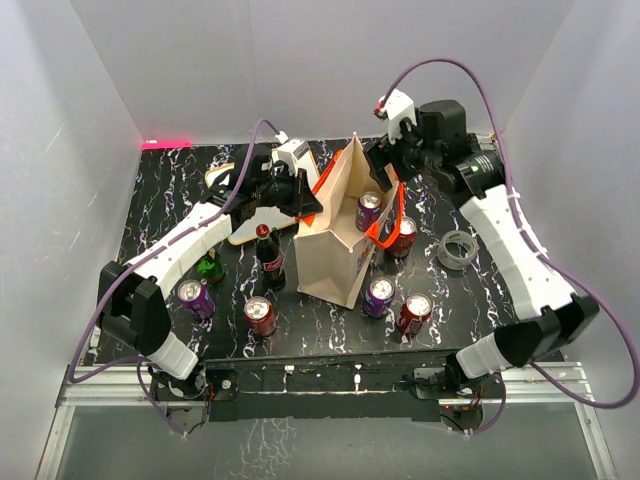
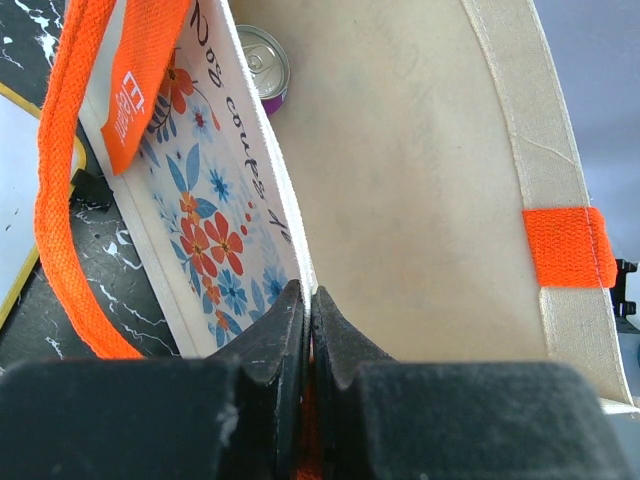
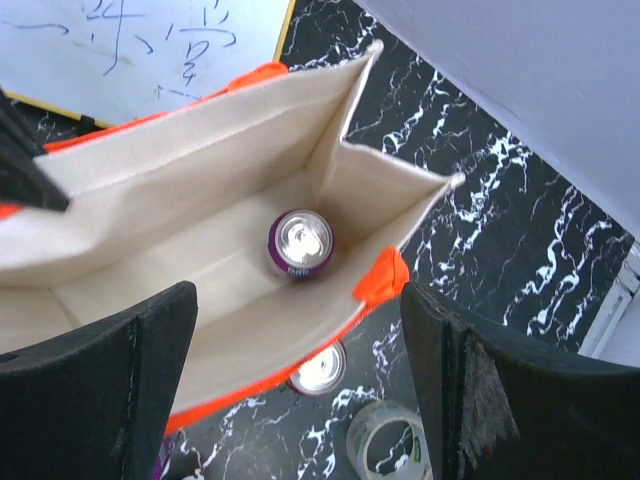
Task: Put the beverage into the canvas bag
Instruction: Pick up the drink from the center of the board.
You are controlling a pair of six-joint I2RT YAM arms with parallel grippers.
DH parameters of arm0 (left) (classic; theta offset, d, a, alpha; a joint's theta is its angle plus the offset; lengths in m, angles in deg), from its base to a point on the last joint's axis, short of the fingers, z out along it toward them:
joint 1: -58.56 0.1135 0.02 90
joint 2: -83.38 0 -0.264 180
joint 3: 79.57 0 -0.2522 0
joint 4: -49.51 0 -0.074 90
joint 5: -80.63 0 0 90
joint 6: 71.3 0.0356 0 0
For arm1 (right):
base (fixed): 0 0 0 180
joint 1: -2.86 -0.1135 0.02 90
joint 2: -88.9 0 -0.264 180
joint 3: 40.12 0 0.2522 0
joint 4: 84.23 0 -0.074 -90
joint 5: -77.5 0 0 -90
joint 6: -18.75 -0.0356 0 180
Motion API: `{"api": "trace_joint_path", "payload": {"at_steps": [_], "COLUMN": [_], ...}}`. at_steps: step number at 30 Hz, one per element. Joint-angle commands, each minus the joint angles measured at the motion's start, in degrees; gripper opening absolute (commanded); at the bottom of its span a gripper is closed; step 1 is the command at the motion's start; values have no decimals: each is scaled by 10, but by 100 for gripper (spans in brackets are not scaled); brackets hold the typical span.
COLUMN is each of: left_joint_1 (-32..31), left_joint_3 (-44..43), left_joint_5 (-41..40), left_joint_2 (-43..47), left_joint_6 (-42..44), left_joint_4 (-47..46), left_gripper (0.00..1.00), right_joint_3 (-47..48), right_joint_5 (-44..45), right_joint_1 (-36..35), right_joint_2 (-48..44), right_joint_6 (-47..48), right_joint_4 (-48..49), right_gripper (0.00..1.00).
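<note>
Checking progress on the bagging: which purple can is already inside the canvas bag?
The purple can upright inside the canvas bag, seen through its open top. The other two purple cans stand outside on the table: one beside the bag, one far left.

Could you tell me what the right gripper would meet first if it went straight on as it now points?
Probably the purple can inside the canvas bag, or the bag's near rim; depth is unclear.

Place: robot lab test cell
Walls: plain white panels (image 1: 300, 70) on three sides
Table: black marbled table (image 1: 460, 300)
Mounting: left arm (image 1: 180, 245) and right arm (image 1: 520, 250) on aluminium rail (image 1: 320, 392)
</note>
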Motion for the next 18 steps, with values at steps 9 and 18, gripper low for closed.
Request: {"api": "trace_joint_path", "payload": {"at_steps": [9,18], "left_joint_1": [3,3], "left_joint_3": [-13,-6], "left_joint_5": [13,14], "left_joint_2": [0,3], "left_joint_6": [4,3], "left_joint_4": [0,-5], "left_gripper": [0,0], "right_joint_3": [-225,-419], "right_joint_5": [-54,-47], "right_joint_1": [129,144], "right_joint_2": [-183,-250], "right_joint_6": [-10,-12], "right_joint_4": [47,156], "right_gripper": [86,88]}}
